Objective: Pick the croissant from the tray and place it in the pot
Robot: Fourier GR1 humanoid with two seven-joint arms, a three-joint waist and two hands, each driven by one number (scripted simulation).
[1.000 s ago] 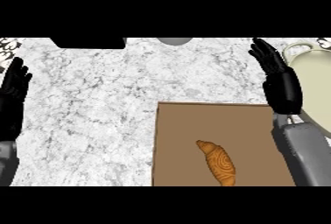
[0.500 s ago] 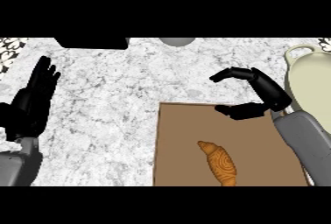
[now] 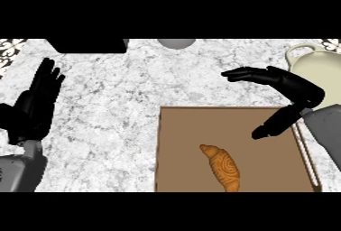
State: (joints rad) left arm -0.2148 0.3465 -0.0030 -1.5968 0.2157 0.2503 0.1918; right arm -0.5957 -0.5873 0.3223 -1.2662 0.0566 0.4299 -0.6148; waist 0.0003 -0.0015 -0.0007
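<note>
croissant on tray, pot behind

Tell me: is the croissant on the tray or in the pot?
On the tray. The croissant lies on the brown tray, untouched; the open right hand hovers above, apart from it.

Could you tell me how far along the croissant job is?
Nothing is finished: the croissant lies on the tray. In hand: the right hand hangs open over the tray's far right corner, not touching the croissant. Left: grasping it and carrying it to the pot. The left hand rests open at left.
</note>
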